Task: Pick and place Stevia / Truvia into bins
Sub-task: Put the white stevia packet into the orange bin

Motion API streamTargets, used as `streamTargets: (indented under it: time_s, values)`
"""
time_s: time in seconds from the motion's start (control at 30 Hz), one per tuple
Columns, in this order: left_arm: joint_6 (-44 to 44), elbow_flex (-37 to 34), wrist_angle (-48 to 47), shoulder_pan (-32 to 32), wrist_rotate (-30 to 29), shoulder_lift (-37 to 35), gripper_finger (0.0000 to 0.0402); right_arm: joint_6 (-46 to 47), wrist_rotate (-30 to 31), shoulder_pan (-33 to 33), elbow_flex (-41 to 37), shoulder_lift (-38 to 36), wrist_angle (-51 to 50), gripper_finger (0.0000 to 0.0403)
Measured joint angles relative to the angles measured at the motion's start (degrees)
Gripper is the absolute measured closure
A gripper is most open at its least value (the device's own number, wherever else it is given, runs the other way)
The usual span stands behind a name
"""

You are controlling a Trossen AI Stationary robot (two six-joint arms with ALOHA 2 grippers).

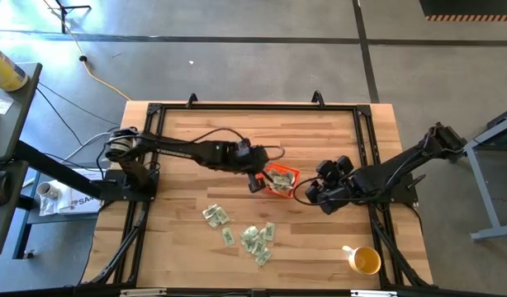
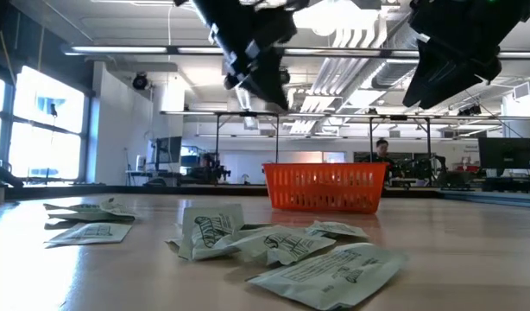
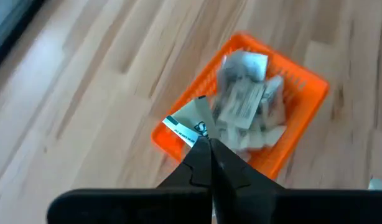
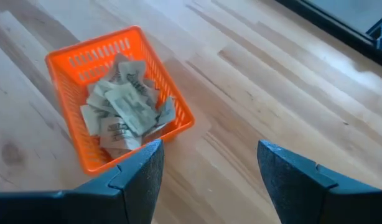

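A robotics lab: wooden table [image 1: 319, 132] on concrete floor, ceiling ducts [image 2: 351, 78], distant monitors [image 2: 504, 155] and workbenches.

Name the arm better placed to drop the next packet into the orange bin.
Left. Its pincer is shut on a packet at the orange bin rim; the right pincer is open, empty, beside it.

- The left arm's dark two-fingered hand [image 3: 206, 138], fingers pinched together, grips a pale green-and-white paper sweetener packet [image 3: 190, 119].
- That packet hangs above the edge of a bright-orange plastic bin [image 3: 303, 84].
- More packets are heaped inside.
- The bin rests on a light wooden worktop [image 3: 97, 81].
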Motion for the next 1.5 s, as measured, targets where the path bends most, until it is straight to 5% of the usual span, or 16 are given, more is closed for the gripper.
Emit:
streamTargets:
  time_s: [0.33, 0.6, 0.83, 1.03, 1.23, 1.5]
  values:
    - [1.5, -0.4, 12.4, 2.7, 11.7, 6.3, 0.0369, -2.1, -2.0, 0.0, 0.0, -0.9, -1.0, 0.0153]
    - [-4.7, -0.3, 8.9, 2.7, 9.3, 9.2, 0.0219, -8.4, -7.1, 0.1, 0.0, -0.3, 7.0, 0.0153]
    - [-7.8, -0.2, -5.7, -0.3, 9.8, 1.8, 0.0136, -24.8, -15.9, -1.9, 0.0, 4.0, 21.3, 0.0153]
    - [-11.1, -0.7, -20.2, -7.5, -0.1, -5.1, 0.0138, -42.4, -29.9, -4.7, 0.0, 12.2, 37.0, 0.0153]
    - [-26.2, -7.2, -23.1, -14.7, -2.9, -10.0, 0.0164, -58.0, -38.7, -5.4, 0.3, 21.4, 51.4, 0.0153]
    - [-42.0, -12.7, -23.8, -24.3, -5.9, -13.1, 0.0176, -65.4, -45.4, -5.1, 8.2, 33.3, 52.4, 0.0153]
